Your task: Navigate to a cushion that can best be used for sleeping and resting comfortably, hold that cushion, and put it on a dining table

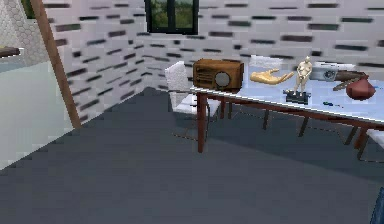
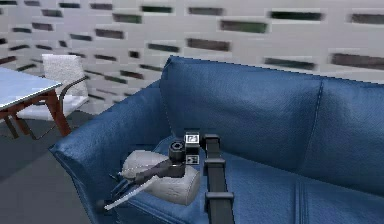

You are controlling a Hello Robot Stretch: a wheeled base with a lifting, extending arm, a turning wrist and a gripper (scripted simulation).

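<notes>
1. Nearest, the dark arm point(image 2: 214, 190) rises from the arm side view's bottom edge. It ends in the gripper point(image 2: 118, 192), whose thin fingers slant down and left over the sofa seat. A thing lies right behind it on that seat, so I cannot tell whether it grips anything.
2. At that view's far left a corner of the dining table shows, with a white chair point(image 2: 65, 78) just beside it. The drop-off place looks near, probably a turn and a short drive off.
3. A pale grey cushion point(image 2: 160, 178) lies on the seat of the blue sofa point(image 2: 280, 120), at the end by the armrest, where a pillow would be left for resting. It sits at the gripper's body; touching or not, I cannot tell. By my judgement the pick-up is in hand and the cushion is not yet lifted clear.
4. In the forward view, from the left: a wooden post point(image 1: 52, 60), dark floor point(image 1: 120, 160), then the dining table with a wooden radio point(image 1: 218, 73), a yellowish thing point(image 1: 268, 76), a figurine point(image 1: 305, 70) and a reddish-brown thing point(image 1: 360, 88).
5. The radio and the figurine stand at the table's front edge, so no bare strip runs along the front for the cushion. The sofa's armrest and the chair could hinder the swing across.
</notes>
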